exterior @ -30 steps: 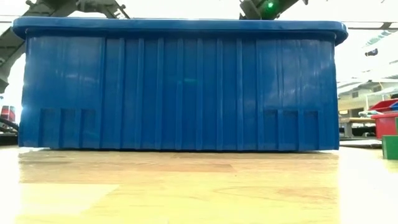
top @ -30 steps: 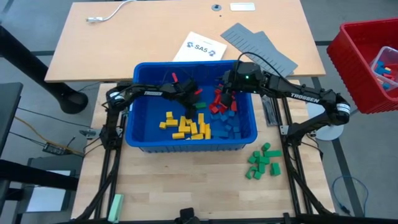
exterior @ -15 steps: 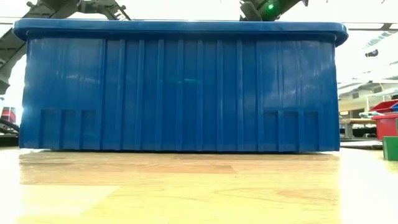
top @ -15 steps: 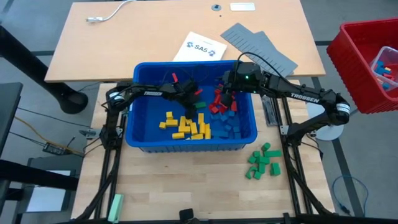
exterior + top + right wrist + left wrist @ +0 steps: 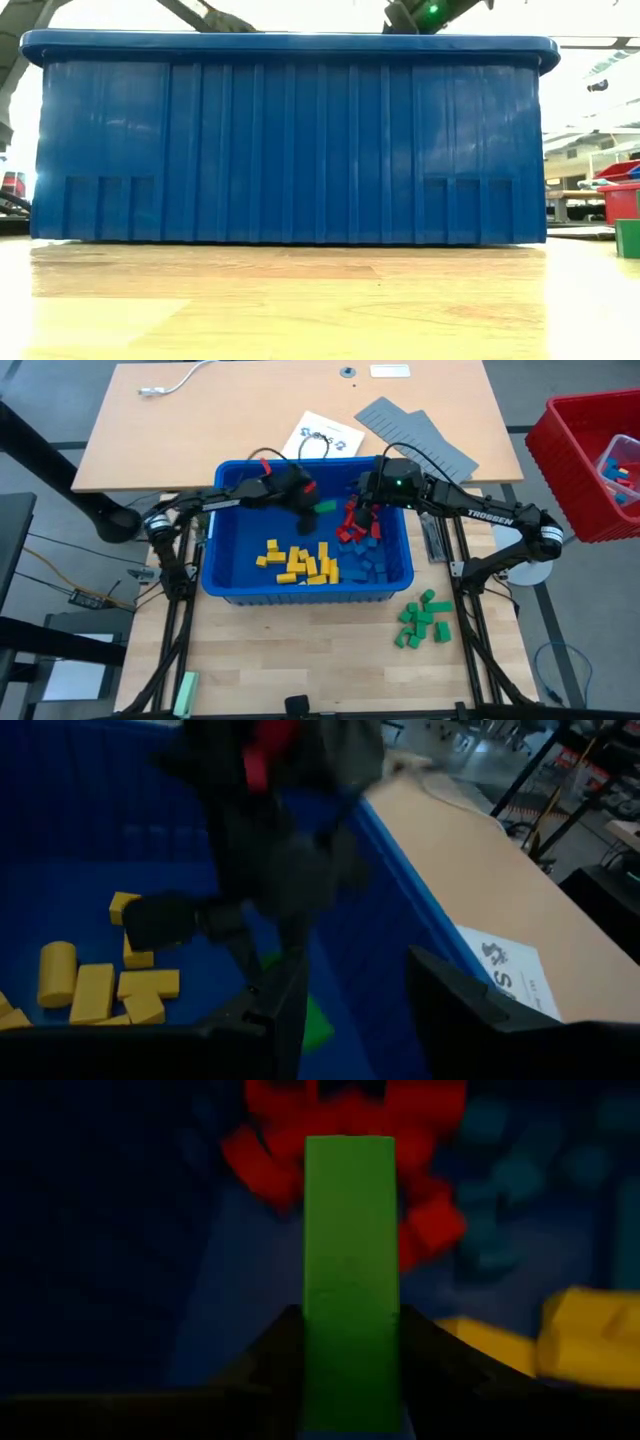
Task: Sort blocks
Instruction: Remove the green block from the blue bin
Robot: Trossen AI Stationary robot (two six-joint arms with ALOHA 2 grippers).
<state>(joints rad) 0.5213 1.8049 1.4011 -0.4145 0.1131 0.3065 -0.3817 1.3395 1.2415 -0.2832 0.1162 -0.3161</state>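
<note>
Left gripper (image 5: 318,507) risen, gripping green block (image 5: 350,1280).

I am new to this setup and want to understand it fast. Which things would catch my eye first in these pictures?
The big blue bin in the middle of the wooden table, holding separate clusters of yellow blocks, red blocks and blue blocks. The left gripper holds a green block above the bin. More green blocks lie on the table beside the bin's near right corner.

Even overhead light keeps the high view sharp. The low view glares white behind the blue bin (image 5: 290,140). Both wrist views are dim and blurred.
</note>
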